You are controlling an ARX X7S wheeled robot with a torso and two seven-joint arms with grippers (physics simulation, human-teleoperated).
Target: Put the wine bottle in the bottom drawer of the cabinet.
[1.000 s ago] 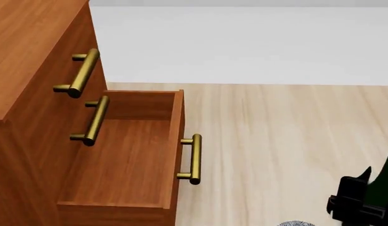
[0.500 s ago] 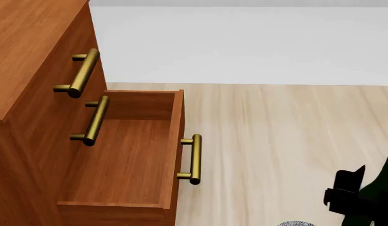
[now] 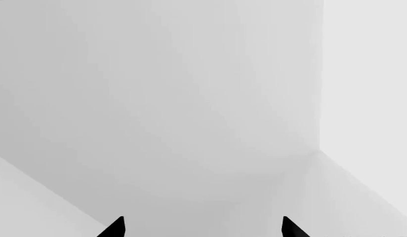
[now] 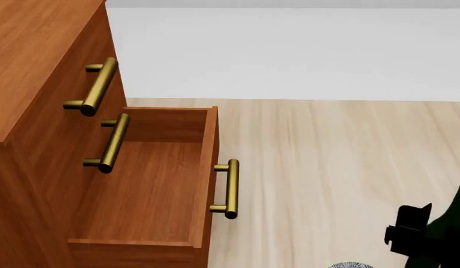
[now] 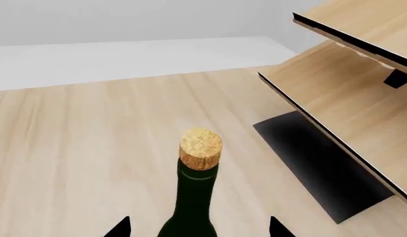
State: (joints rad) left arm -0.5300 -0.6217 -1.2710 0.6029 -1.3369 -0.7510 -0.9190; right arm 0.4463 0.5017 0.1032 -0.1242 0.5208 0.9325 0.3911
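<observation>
The wine bottle (image 5: 193, 207), dark green with a tan cork, rises between the fingers of my right gripper (image 5: 198, 228), which is shut on its body. In the head view the bottle (image 4: 458, 215) and the right gripper (image 4: 427, 237) sit at the lower right edge, above the floor and well to the right of the cabinet (image 4: 36, 84). The bottom drawer (image 4: 207, 167) stands pulled out and holds nothing, its brass handle (image 4: 230, 188) facing the bottle. My left gripper (image 3: 202, 228) is open on blank white walls.
The two upper drawers are shut, their brass handles (image 4: 96, 86) sticking out over the open drawer. A pale slanted wooden rack (image 5: 348, 98) stands beside the bottle. Light wood floor (image 4: 327, 167) lies between the drawer and my right gripper.
My right gripper has shifted slightly left and down around the bottle. The cabinet, the drawer and the view have not moved.
</observation>
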